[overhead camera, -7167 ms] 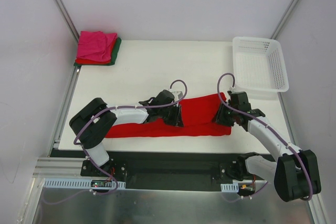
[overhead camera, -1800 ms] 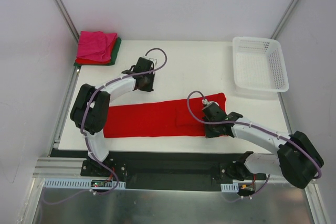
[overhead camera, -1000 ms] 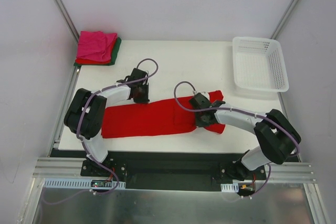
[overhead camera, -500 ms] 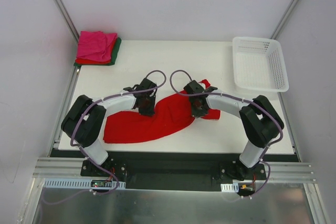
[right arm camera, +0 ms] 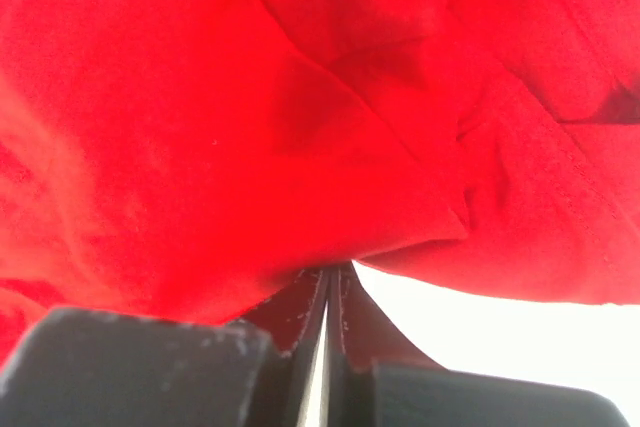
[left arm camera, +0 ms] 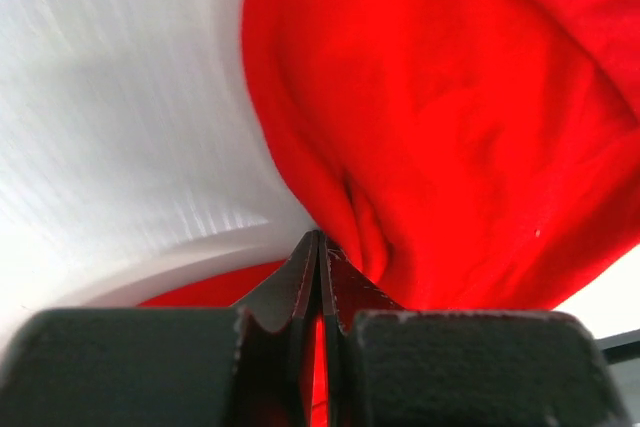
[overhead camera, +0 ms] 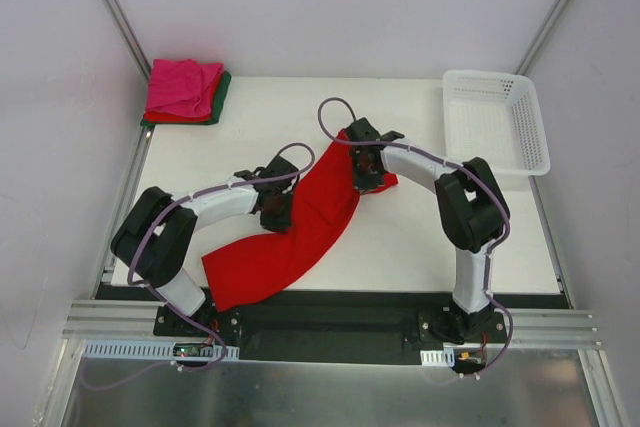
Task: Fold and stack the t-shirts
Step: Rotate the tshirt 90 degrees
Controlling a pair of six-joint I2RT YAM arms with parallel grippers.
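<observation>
left fingers (left arm camera: 296, 292) closed, pinching red t-shirt (overhead camera: 300, 232) at its mid-length edge | right fingers (right arm camera: 362, 332) closed on its far end | shirt lies diagonally across worktop (overhead camera: 430, 237), gripped at two points, probably to fold it over | folded stack (overhead camera: 185, 90) sits at far-left corner

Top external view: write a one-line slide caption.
Left gripper and right gripper pinch the red t-shirt, draped diagonally on the table.

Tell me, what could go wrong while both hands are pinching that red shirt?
The left hand and right hand each pinch only a thin bit of the red t-shirt, so it might slip free. Its lower end reaches the table's near edge and could slide off.
</observation>
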